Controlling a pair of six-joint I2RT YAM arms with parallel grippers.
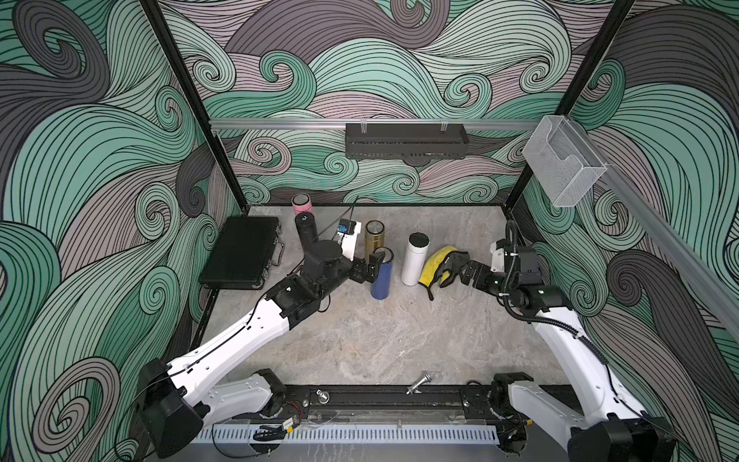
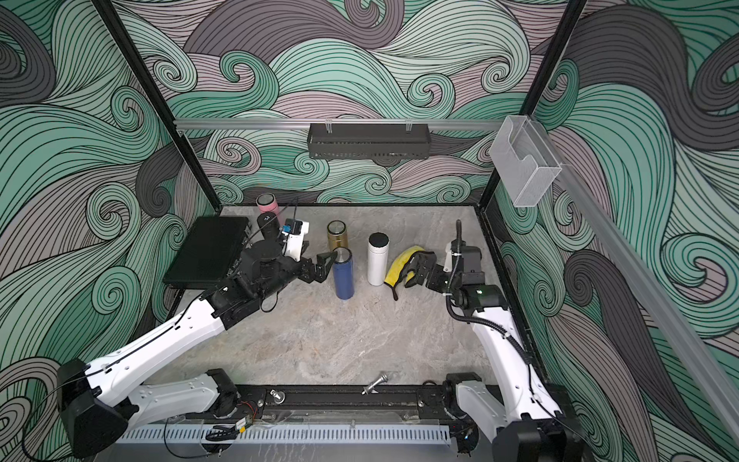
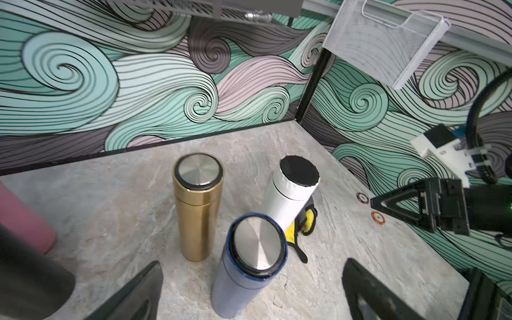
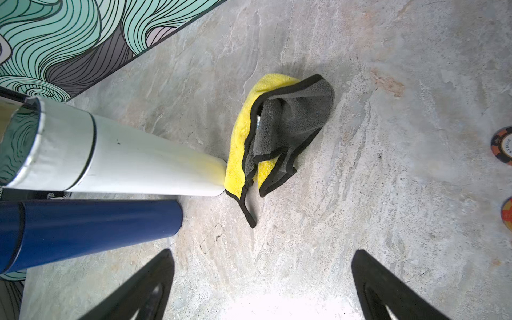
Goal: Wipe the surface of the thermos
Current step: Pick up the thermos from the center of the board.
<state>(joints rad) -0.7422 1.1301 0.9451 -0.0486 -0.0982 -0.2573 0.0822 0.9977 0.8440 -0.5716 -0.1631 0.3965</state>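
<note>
I have begun no wiping: my left jaws gape beside the tall blue metal thermos [image 1: 382,280], my right jaws gape empty over the crumpled yellow-and-grey cloth [image 4: 288,122], both ungrasped.

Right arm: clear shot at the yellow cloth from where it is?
Probably yes. The right gripper is open and aimed at the cloth, with only bare table between them in the wrist view. The white thermos stands against the cloth's edge, so a wide approach might nudge it.
</note>
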